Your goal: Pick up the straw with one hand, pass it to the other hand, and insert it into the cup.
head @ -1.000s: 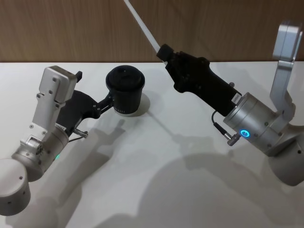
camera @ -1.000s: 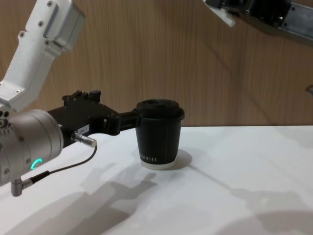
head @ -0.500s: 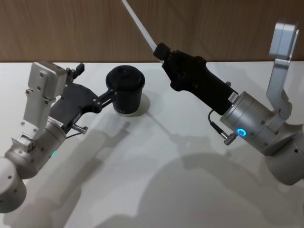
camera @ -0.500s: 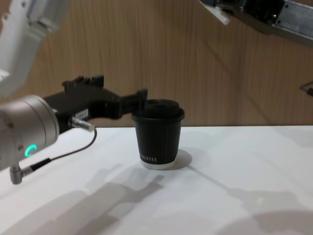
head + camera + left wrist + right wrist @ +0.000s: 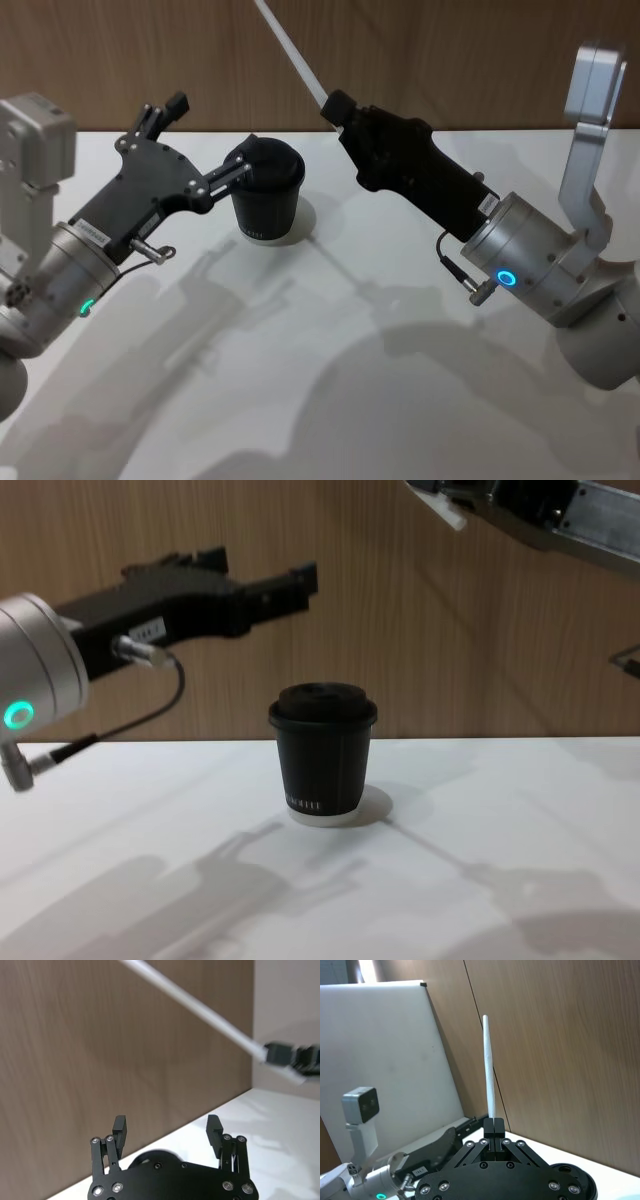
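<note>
Head view: right gripper point(image 5: 338, 104) pinches straw point(image 5: 295, 55); left gripper point(image 5: 243, 170) seemingly clears cup point(image 5: 262, 210).

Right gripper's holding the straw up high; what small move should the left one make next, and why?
Probably raise the open left gripper toward the free length of the straw, to take it: the right gripper is shut near one end of it, held high, and the cup stands untouched below.

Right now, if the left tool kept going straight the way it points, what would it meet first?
Probably the wooden wall. The open left tool, higher than the cup, aims just past the straw held by the right tool; depth is unclear, so it might graze it.
</note>
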